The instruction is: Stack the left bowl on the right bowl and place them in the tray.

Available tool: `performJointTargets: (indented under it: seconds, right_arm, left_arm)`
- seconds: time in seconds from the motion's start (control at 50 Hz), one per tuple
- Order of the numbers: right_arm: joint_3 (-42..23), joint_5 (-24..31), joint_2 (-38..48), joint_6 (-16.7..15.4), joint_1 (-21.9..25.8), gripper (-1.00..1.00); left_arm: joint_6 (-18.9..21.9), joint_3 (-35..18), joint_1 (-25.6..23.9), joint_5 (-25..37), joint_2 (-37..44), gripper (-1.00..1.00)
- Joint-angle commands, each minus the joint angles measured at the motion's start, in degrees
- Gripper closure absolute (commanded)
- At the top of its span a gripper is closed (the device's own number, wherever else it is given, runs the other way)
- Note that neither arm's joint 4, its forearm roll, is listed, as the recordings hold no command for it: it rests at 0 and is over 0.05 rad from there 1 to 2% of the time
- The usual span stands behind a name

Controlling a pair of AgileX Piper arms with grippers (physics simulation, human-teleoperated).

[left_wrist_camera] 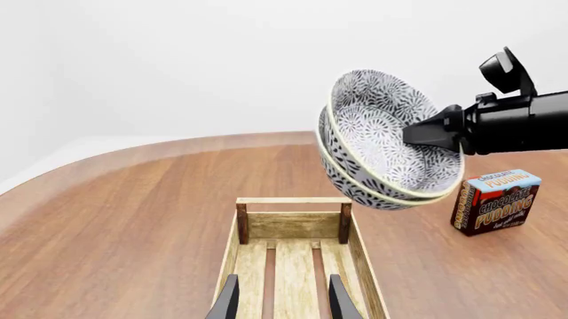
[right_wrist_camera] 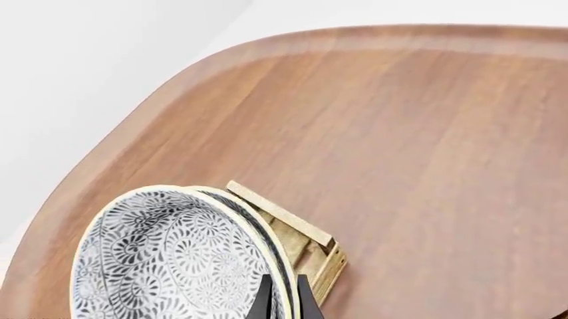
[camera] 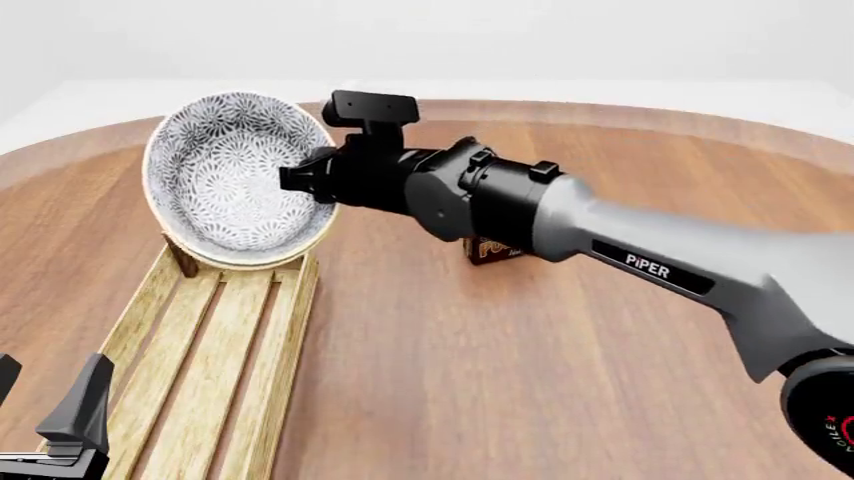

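Note:
Two patterned blue-and-white bowls (left_wrist_camera: pixel 382 126) (camera: pixel 234 180) (right_wrist_camera: pixel 169 259) are nested one inside the other. They hang tilted in the air above the far end of the light-wood tray (left_wrist_camera: pixel 368 266) (camera: pixel 200 370) (right_wrist_camera: pixel 302 232). My right gripper (left_wrist_camera: pixel 417 133) (camera: pixel 300 180) (right_wrist_camera: pixel 284 296) is shut on the rims of the nested pair. My left gripper (left_wrist_camera: pixel 282 302) (camera: pixel 47 395) is open and empty, low over the near end of the tray. Nothing lies on the tray's slats.
A small chocolate pudding box (left_wrist_camera: pixel 495 201) (camera: pixel 491 250) stands on the wooden table to the right of the tray, mostly hidden behind the right arm in the front view. The right arm reaches across the middle of the table.

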Motion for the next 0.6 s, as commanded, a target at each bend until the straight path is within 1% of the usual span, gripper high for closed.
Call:
performJointTargets:
  seconds: [0.02, 0.12, 0.6]
  right_arm:
    - [-0.9, -1.8, 1.3, 0.7, 1.6, 1.00]
    - [-1.3, -1.9, 1.8, 0.6, 2.9, 1.00]
    - [-1.5, -3.6, 5.5, 1.1, 4.7, 1.00]
  left_arm:
    - [0.0, 0.0, 0.0, 0.0, 0.0, -1.00]
    - [0.0, 0.0, 0.0, 0.0, 0.0, -1.00]
    - [0.0, 0.0, 0.0, 0.0, 0.0, -1.00]
